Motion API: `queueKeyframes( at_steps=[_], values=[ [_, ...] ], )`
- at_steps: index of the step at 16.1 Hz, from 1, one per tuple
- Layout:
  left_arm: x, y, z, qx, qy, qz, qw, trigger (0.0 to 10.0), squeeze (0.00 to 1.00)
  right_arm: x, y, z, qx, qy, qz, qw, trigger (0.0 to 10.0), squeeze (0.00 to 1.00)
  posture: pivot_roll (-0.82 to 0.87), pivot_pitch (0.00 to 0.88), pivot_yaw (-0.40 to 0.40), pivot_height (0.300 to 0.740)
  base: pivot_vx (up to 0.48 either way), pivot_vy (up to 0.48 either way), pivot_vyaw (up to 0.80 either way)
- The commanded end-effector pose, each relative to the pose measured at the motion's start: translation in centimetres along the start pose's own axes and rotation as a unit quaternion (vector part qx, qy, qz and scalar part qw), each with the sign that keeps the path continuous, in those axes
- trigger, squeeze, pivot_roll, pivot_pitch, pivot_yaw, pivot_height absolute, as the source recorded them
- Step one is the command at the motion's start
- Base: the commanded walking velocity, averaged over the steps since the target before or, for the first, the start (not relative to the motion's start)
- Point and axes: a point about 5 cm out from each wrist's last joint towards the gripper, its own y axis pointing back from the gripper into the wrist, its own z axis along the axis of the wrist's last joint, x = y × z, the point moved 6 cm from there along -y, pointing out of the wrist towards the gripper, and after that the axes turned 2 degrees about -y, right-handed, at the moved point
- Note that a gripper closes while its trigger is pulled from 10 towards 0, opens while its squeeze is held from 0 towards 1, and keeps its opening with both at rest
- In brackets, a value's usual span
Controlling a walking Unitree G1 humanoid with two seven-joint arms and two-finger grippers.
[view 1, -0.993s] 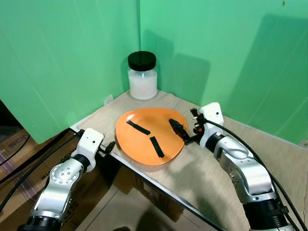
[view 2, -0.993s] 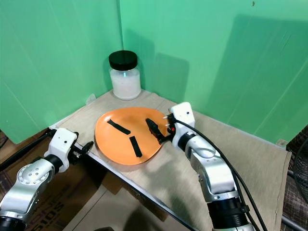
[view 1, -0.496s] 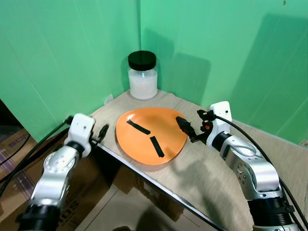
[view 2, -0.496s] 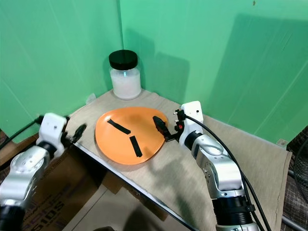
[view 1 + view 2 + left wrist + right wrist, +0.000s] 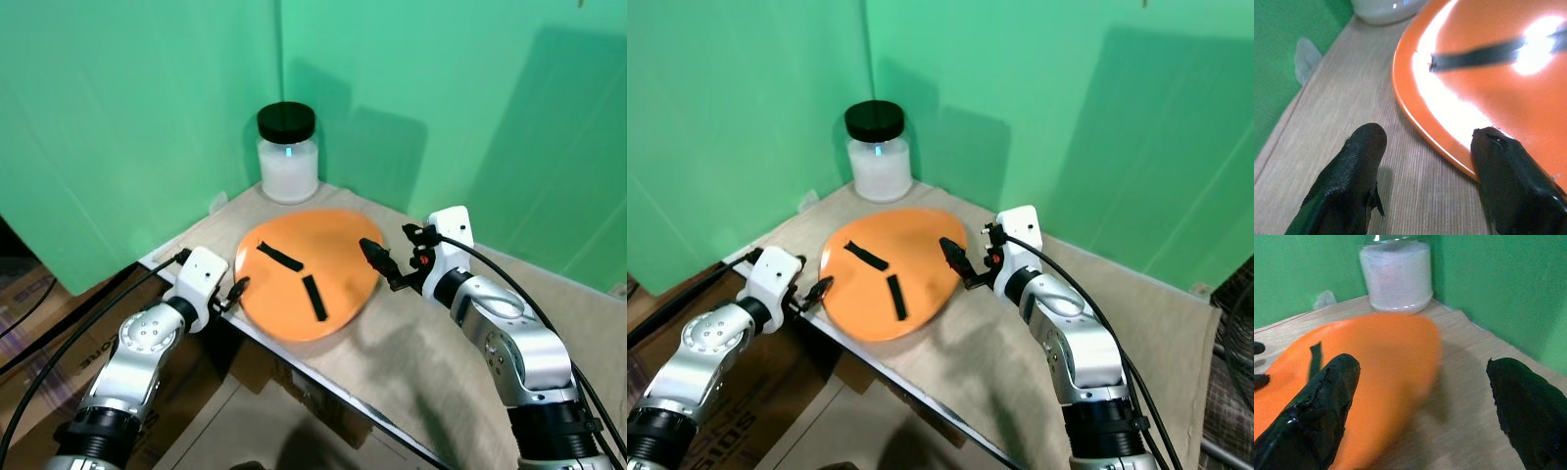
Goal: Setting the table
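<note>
"Where's the plate sitting?"

"The orange plate (image 5: 309,274) lies on the tabletop (image 5: 431,362), near the corner edge, with two black strips (image 5: 313,296) stuck on its face. Behind the plate, tucked against the green wall (image 5: 147,108), stands a jar (image 5: 287,155) of white stuff with a black lid."

"And the arms?"

"The left end effector (image 5: 1425,161) is at the plate's near-left rim, fingers (image 5: 1359,161) spread: one finger rests over the beige cloth beside the plate, the other over the orange rim itself. Nothing gripped. The right end effector (image 5: 1420,382) sits on the plate's far-right side, its fingers (image 5: 1327,396) also wide apart and empty, one over the plate, the other over bare tabletop."

"Anything under the plate's side of the table?"

"Cardboard boxes (image 5: 265,377) on the floor, plus black cables (image 5: 59,333) trailing from the left arm."
</note>
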Motion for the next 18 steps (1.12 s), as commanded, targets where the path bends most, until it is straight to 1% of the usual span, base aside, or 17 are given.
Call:
queueKeyframes(
  at_steps=[1, 2, 3, 4, 5, 6, 7, 8, 9, 10, 11, 12, 13, 15, 16, 18],
  values=[
    [-0.5, 0.4, -2.5, 0.05, -0.004, -0.009, 0.999, 10.0, 0.0, -0.4, 0.2, 0.3, 0.002, -0.001, -0.007, 1.0, 10.0, 1.0, -0.02, 0.0, 0.037, 0.74, 0.0, 0.0, 0.0],
    [-0.6, 0.4, -2.6, 0.051, -0.004, -0.01, 0.999, 10.0, 0.0, -0.5, 0.1, 0.1, 0.009, -0.01, -0.01, 1.0, 10.0, 1.0, -0.02, 0.0, 0.037, 0.74, 0.0, 0.0, 0.0],
    [-0.9, 0.4, -2.8, 0.052, -0.004, -0.011, 0.999, 10.0, 0.0, -0.6, 0.0, -0.5, 0.029, -0.023, -0.008, 0.999, 10.0, 1.0, -0.02, 0.0, 0.035, 0.74, 0.0, 0.0, 0.0],
    [-1.0, 0.4, -3.0, 0.054, -0.005, -0.012, 0.998, 10.0, 0.0, -0.3, 0.0, -1.1, 0.048, -0.047, 0.002, 0.998, 10.0, 1.0, -0.02, 0.0, 0.033, 0.74, 0.0, 0.0, 0.0],
    [-1.2, 0.4, -3.1, 0.055, -0.006, -0.012, 0.998, 10.0, 0.0, 0.5, 0.1, -2.1, 0.077, -0.076, 0.026, 0.994, 10.0, 1.0, -0.02, 0.0, 0.032, 0.74, 0.0, 0.0, 0.0],
    [-1.2, 0.4, -3.1, 0.056, -0.006, -0.012, 0.998, 10.0, 0.0, 1.1, 0.2, -2.5, 0.09, -0.094, 0.045, 0.99, 10.0, 0.63, -0.02, 0.0, 0.032, 0.74, 0.0, 0.0, 0.0],
    [-1.4, 0.3, -3.1, 0.056, -0.006, -0.012, 0.998, 10.0, 0.0, 2.1, 0.4, -3.1, 0.106, -0.119, 0.072, 0.985, 10.0, 0.0, -0.02, 0.0, 0.032, 0.74, 0.0, 0.0, 0.0],
    [-1.5, 0.3, -3.1, 0.055, -0.005, -0.012, 0.998, 10.0, 0.0, 2.7, 0.3, -3.5, 0.115, -0.149, 0.083, 0.979, 10.0, 0.0, -0.02, 0.0, 0.031, 0.74, 0.0, 0.0, 0.0],
    [-1.6, 0.2, -3.1, 0.055, -0.004, -0.012, 0.998, 10.0, 0.0, 2.9, 0.2, -3.6, 0.118, -0.165, 0.084, 0.976, 10.0, 0.0, -0.02, 0.0, 0.029, 0.74, 0.0, 0.0, 0.0],
    [-1.6, 0.2, -3.0, 0.053, -0.004, -0.011, 0.999, 10.0, 0.0, 3.1, -0.5, -2.7, 0.096, -0.217, 0.085, 0.968, 4.7, 0.0, -0.02, 0.0, 0.025, 0.74, 0.0, 0.0, 0.0],
    [-1.6, 0.2, -3.0, 0.053, -0.003, -0.01, 0.999, 10.0, 0.0, 3.2, -0.8, -2.1, 0.085, -0.244, 0.086, 0.962, 1.9, 0.0, -0.02, 0.0, 0.025, 0.74, 0.0, 0.0, 0.0],
    [-1.5, 0.2, -3.0, 0.052, -0.004, -0.009, 0.999, 10.0, 0.0, 3.0, -1.0, -1.9, 0.081, -0.257, 0.082, 0.96, 0.0, 0.0, -0.02, 0.0, 0.024, 0.74, 0.0, 0.0, 0.0],
    [-1.4, 0.2, -2.9, 0.051, -0.004, -0.006, 0.999, 10.0, 0.0, 2.7, -1.1, -1.9, 0.079, -0.278, 0.075, 0.954, 0.0, 0.0, -0.02, 0.0, 0.021, 0.74, 0.0, 0.0, 0.0],
    [-1.1, 0.2, -2.8, 0.047, -0.007, 0.001, 0.999, 10.0, 0.0, 2.5, -1.1, -2.2, 0.083, -0.291, 0.07, 0.951, 0.0, 0.0, -0.01, 0.0, 0.019, 0.74, 0.0, 0.0, 0.0],
    [-0.9, 0.2, -2.7, 0.046, -0.008, 0.006, 0.999, 10.0, 0.0, 2.5, -1.1, -2.2, 0.086, -0.301, 0.07, 0.947, 0.0, 0.0, -0.01, 0.0, 0.016, 0.74, 0.0, 0.0, 0.0],
    [-0.7, 0.2, -2.5, 0.043, -0.008, 0.008, 0.999, 10.0, 0.0, 2.7, -1.2, -2.2, 0.087, -0.306, 0.072, 0.945, 0.0, 0.0, -0.01, 0.0, 0.018, 0.74, 0.0, 0.0, 0.0]
  ],
)
